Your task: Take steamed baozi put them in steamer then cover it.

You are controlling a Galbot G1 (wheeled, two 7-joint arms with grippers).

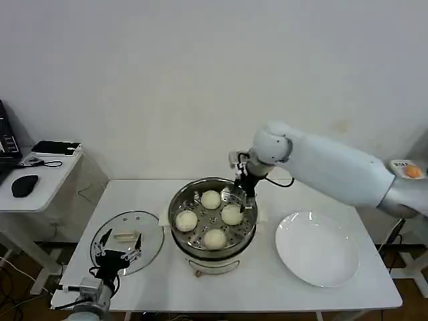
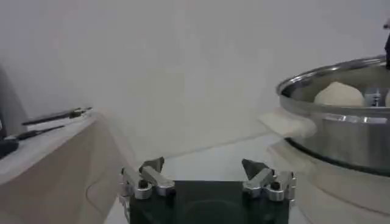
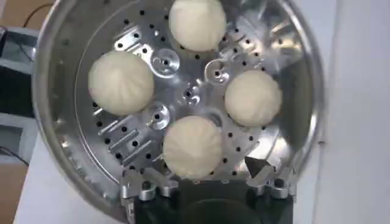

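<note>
A: What sits closest to the robot?

B: The left end effector (image 1: 118, 255), raised well above the surface's (image 1: 267, 294) near left corner. Its fingers are spread wide with nothing between them, and in the left wrist view (image 2: 207, 176) the gap between the tips is bare.

A: And under it?

B: The cover (image 1: 127, 241), a clear glass lid with a metal rim, lies flat near the left edge of the surface, its cream bar handle (image 1: 125, 235) facing up. The left end effector hangs over the lid's near rim.

A: Farther in?

B: The steamer (image 1: 212, 249) stands at the middle of the surface, just beside the cover, uncovered. All four steamed baozi (image 1: 215, 238) rest on its perforated tray (image 3: 183, 97), set in a rough ring and apart from one another. A white plate (image 1: 317, 249) lies toward the right edge with nothing on it.

A: Where is the right end effector?

B: It (image 1: 242, 194) hovers above the steamer's far right rim, the white right arm (image 1: 334, 167) reaching in from the right side. The right wrist view (image 3: 210, 173) looks straight down into the pot; the fingers stand apart and grip nothing, with one bun (image 3: 192, 146) lying on the tray beneath the gap.

A: Beyond that?

B: A side table (image 1: 40, 180) off the left edge, by the wall.
</note>
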